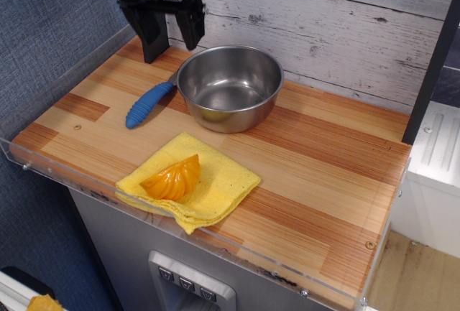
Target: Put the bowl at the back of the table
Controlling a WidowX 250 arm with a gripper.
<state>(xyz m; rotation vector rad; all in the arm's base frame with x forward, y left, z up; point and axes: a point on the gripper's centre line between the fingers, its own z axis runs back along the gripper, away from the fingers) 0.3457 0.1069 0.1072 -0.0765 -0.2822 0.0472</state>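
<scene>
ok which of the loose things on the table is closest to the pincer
The bowl: its rim lies just below the open pincer. The blue handle is slightly farther; the orange shell sits far forward on the yellow cloth.

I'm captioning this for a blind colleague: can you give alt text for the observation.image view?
A shiny steel bowl sits near the back of a striped wooden table, with a black robot claw open above its left rim. A blue handle lies left of the bowl; an orange shell-shaped object rests on a yellow cloth in front.

Steel bowl (230, 87) on the plank table (316, 160)

Shiny, round, rolled rim, upright and empty, it sits toward the table's rear left, near the whitewashed back wall.
</scene>
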